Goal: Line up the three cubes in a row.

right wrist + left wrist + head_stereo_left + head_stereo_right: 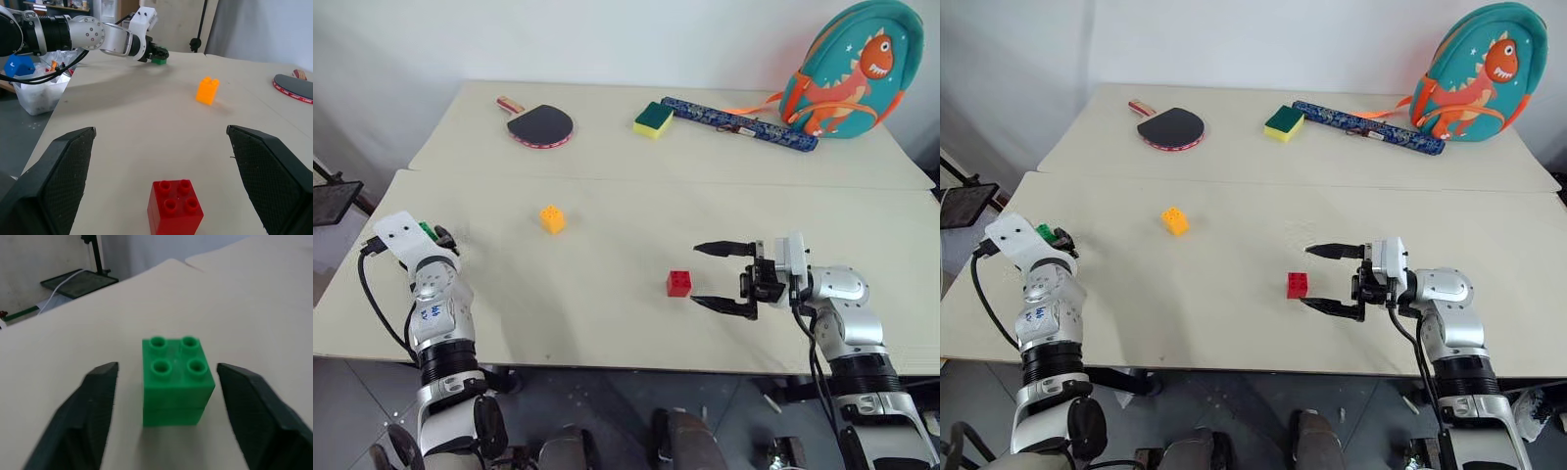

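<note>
The green cube (177,382) is your nearest concern: it sits studs-up on the table (607,323) between the fingers (83,416) of the left gripper (171,401), with a gap on each side, so the jaws stand partly open around it and touch nothing you can see. You get that only from the left wrist view; from the head, the cube is a green sliver behind the white wrist block, far to the left of the red cube (679,283).

The red cube lies just beside the right gripper (724,277), a little past its fingertips rather than between them. Those jaws are spread wide and hold nothing. The right wrist view shows you the cube's four round studs and glossy plastic faces.

The yellow cube (552,218) stands left of the red one and farther back, tilted slightly in the right wrist view.

Beyond the red cube, at the table's far edge, you have a black-faced paddle (540,125) to the left, a yellow-and-green sponge (653,119), a long dark patterned case (739,123), and a teal dinosaur backpack (854,69) to the right. The table is matte beige.
</note>
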Action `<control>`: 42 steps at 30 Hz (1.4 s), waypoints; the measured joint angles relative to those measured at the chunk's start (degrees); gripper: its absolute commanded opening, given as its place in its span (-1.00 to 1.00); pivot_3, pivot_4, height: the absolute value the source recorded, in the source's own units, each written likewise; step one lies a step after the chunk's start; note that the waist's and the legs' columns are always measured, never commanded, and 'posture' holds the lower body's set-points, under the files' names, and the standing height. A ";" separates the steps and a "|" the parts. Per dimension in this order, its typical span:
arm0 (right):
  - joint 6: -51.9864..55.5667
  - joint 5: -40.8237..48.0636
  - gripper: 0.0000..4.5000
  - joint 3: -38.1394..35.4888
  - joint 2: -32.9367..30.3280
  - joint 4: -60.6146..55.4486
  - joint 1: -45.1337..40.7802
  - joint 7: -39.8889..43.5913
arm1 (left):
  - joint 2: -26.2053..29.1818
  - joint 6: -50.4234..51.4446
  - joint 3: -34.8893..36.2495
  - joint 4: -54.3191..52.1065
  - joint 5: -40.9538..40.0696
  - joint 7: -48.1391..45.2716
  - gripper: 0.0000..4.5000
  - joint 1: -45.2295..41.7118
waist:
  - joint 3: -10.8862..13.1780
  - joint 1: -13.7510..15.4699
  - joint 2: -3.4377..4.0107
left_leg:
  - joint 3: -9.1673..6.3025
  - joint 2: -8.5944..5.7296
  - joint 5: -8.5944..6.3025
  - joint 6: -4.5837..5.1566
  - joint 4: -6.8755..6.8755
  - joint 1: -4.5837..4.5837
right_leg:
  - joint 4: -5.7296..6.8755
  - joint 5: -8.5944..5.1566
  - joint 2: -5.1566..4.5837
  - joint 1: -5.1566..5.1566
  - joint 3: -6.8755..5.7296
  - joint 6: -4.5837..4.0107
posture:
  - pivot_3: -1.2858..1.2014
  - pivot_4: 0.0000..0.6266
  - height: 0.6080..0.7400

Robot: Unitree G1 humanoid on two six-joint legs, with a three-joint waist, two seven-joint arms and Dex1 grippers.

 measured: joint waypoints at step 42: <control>4.01 0.04 1.00 -6.47 -7.44 -15.97 16.33 -11.79 | 4.86 -34.36 -39.73 30.19 -0.11 -102.78 0.65 -16.83 | 0.13 1.09 0.17 | 0.55 0.00 0.00 0.01 0.07 -0.09 | -0.32 -0.02 0.13 -0.09 0.08 -0.04 | 0.03 -0.52 1.00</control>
